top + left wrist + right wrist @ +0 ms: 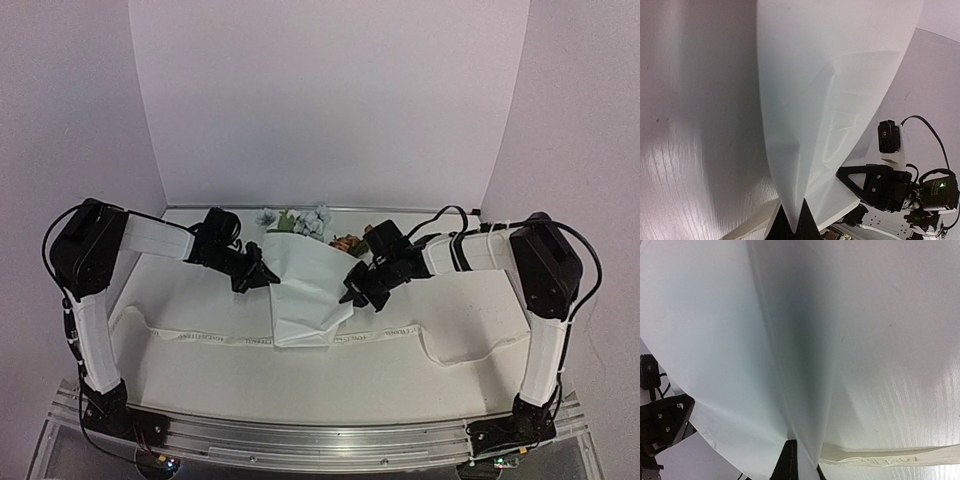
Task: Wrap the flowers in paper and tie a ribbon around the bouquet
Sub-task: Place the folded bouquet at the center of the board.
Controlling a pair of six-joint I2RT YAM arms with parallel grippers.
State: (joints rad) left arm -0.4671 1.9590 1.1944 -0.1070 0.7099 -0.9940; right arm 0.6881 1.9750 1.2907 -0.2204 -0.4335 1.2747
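Paper [305, 290] lies pinched between left gripper [271, 277] and right gripper [348, 297].

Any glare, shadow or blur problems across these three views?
Top external: even soft light, sharp, no glare; the flowers are small but clear. Left wrist: the paper hangs mid-frame, soft-focus, grey fold shadow down it; sheen on the table at lower left. Right wrist: the paper covers most of the view, dark crease shadow mid-frame; the ribbon lettering is faint.
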